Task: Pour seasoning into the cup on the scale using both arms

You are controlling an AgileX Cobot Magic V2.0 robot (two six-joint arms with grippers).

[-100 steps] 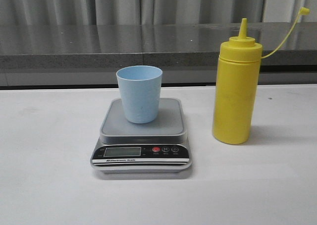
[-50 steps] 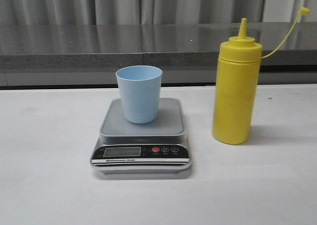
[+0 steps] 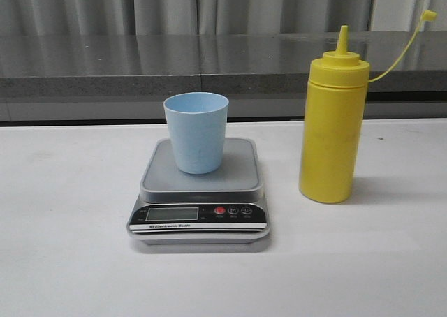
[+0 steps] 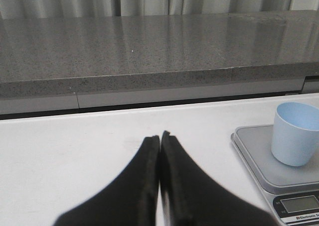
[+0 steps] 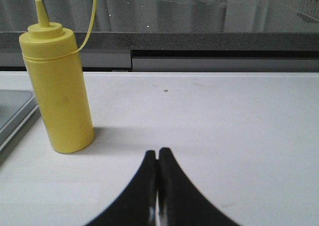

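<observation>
A pale blue cup (image 3: 196, 131) stands upright on the silver-grey scale (image 3: 199, 191) in the middle of the white table. The yellow seasoning bottle (image 3: 332, 125) stands upright to the right of the scale, its tethered cap (image 3: 428, 15) hanging open. My left gripper (image 4: 160, 136) is shut and empty over bare table, apart from the scale (image 4: 259, 156) and cup (image 4: 295, 133). My right gripper (image 5: 158, 152) is shut and empty, short of the bottle (image 5: 59, 86), which stands off to its side. Neither gripper shows in the front view.
A dark grey stone ledge (image 3: 209, 62) runs along the back of the table, with grey curtains behind it. The table edge meets a dark gap under the ledge. A corner of the scale (image 5: 12, 111) shows in the right wrist view.
</observation>
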